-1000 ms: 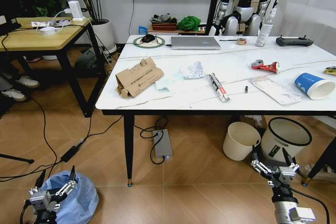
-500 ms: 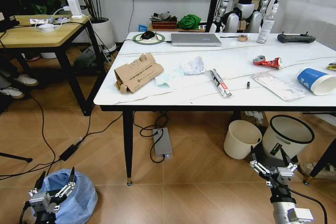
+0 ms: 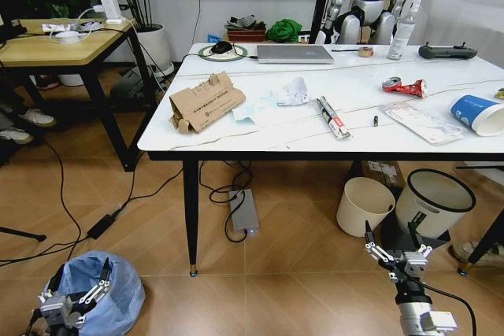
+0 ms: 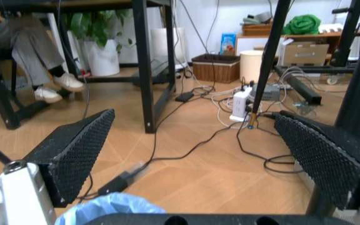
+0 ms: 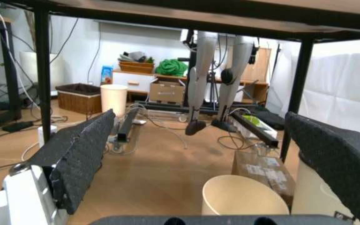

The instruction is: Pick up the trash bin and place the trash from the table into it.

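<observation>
Far left, on the floor: the trash bin (image 3: 98,293), its blue bag billowing over the rim, stands well apart from the bench (image 3: 260,138). The left tool (image 3: 75,298) hangs directly above the bin's near side with its jaws spread wide, holding nothing; in the left wrist view a fold of the bag (image 4: 108,208) shows below the two open pads (image 4: 73,154), and contact cannot be confirmed.

Centre: the trash lies scattered on the bench top, from the torn cardboard (image 3: 206,101) and crumpled paper (image 3: 291,92) across to the red can (image 3: 402,86), the plastic packaging (image 3: 424,122) and the blue cup (image 3: 478,112).

Right: the right tool (image 3: 394,254) waits low before the bench, jaws likewise wide and empty, near the cream bin (image 3: 364,205) and the black-rimmed white bin (image 3: 434,202).

Risks, as judged: the loose bag offers a poor hold, so jaws closing on film alone could pull the liner out or tip the light bin. The two unlined bins by the right arm also invite a mistaken target.
</observation>
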